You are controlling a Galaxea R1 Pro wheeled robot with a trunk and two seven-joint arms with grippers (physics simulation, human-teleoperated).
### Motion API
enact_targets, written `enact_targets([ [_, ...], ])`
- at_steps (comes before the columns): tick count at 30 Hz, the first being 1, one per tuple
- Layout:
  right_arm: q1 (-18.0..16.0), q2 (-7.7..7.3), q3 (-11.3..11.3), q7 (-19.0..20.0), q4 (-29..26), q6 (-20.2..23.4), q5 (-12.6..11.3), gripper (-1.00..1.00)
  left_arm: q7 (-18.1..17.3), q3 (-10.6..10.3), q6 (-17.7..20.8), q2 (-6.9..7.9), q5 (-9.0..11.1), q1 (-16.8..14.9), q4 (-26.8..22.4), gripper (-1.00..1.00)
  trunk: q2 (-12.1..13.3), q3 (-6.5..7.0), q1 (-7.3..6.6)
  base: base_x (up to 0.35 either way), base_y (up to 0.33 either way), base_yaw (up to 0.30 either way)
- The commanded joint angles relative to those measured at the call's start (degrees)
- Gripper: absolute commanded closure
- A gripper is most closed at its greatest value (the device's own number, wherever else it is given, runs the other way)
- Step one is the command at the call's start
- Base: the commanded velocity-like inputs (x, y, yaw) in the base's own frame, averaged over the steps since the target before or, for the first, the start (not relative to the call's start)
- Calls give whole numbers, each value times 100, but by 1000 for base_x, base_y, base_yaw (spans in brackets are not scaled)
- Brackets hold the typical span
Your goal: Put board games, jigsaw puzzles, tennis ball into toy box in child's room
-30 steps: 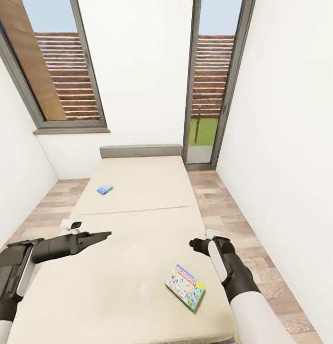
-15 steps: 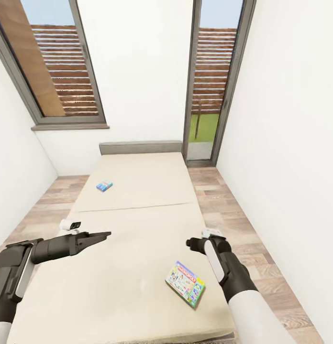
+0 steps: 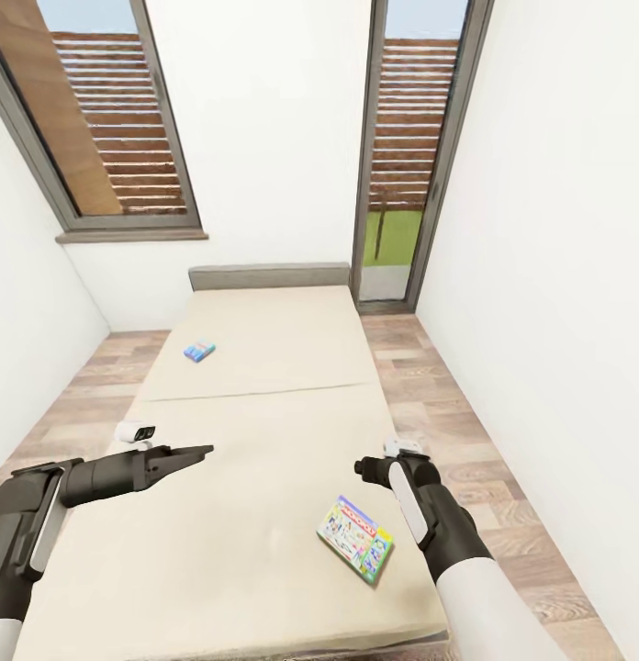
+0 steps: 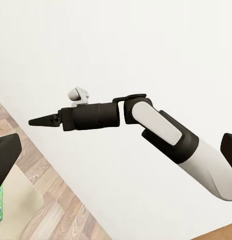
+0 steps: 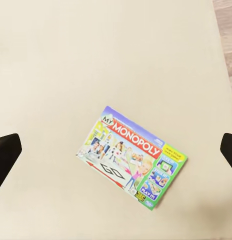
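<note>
Two games on the bed, both arms above it.
My left gripper is spread wide open, empty; blue game lies far left near the headboard; Monopoly lies near right, just beside my right gripper, fingers spread, empty.

The bed has a matt beige cloth top, smooth and unpatterned, with a plain grey headboard. The Monopoly box looks like printed card with a slight sheen; the small blue box looks the same. The floor is wood plank, grain showing, low gloss. The walls are flat matt white. The window frames are dull grey. The arms show matt black and smooth white plastic shells.
</note>
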Motion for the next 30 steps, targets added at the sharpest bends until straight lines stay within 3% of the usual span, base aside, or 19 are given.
enact_targets([
  [1,-4,0,7,-53,-6,17,-57,-100,-23,-1,61,2,-3,-4,-1,-100,-12,-21,3,0,0,0],
  [30,-4,0,12,-52,-6,7,-61,-100,-23,3,61,6,-9,-6,-1,-100,-12,-295,3,0,0,0],
])
